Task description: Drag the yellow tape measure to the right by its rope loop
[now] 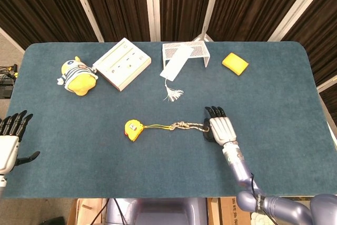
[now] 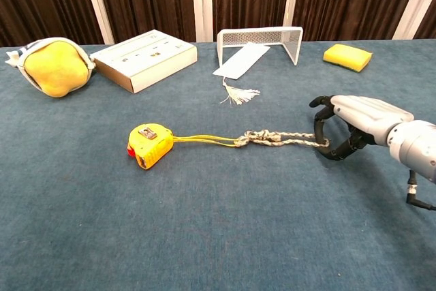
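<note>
The yellow tape measure (image 1: 132, 129) (image 2: 149, 144) lies flat on the blue table, left of centre. Its yellow cord runs right into a knotted, braided rope loop (image 1: 190, 126) (image 2: 283, 140). My right hand (image 1: 220, 128) (image 2: 351, 126) sits at the loop's right end. Its fingers (image 2: 319, 124) curl down and meet the thumb around the end of the rope, which it holds against the table. My left hand (image 1: 10, 138) hangs off the table's near left edge, fingers spread, holding nothing; the chest view does not show it.
At the back stand a yellow plush toy (image 1: 77, 77), a white box (image 1: 121, 63), a small white goal with a tasselled white card (image 1: 175, 66), and a yellow sponge (image 1: 235, 63). The table's right edge (image 1: 322, 110) lies far beyond my right hand.
</note>
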